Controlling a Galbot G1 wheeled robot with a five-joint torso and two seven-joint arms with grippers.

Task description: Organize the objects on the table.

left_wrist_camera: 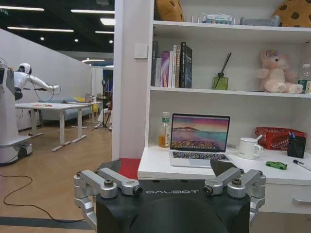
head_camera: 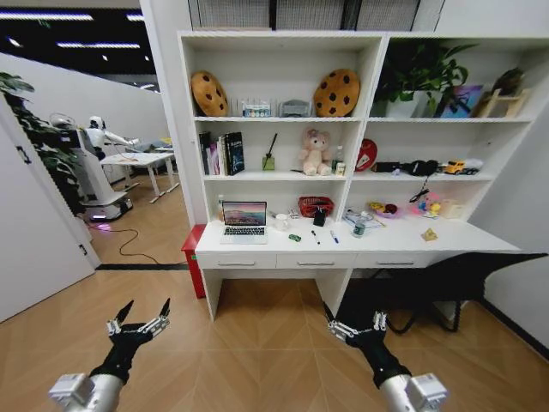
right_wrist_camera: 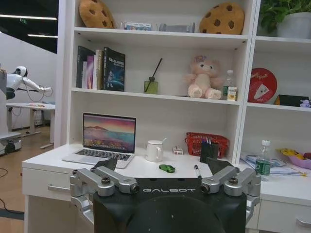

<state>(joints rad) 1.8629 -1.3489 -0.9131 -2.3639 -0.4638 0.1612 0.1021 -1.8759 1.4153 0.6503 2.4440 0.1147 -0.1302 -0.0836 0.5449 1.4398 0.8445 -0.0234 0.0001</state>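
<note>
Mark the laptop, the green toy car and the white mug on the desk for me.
laptop [head_camera: 244,214]: head view, middle of its lit screen.
green toy car [right_wrist_camera: 167,168]: right wrist view, on the car's roof.
white mug [left_wrist_camera: 248,148]: left wrist view, on the mug's side wall.

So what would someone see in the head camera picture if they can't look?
A long white desk under shelves holds an open laptop, a mug and a tiny green toy car. Both open grippers, left and right, hang over the wooden floor.
</note>
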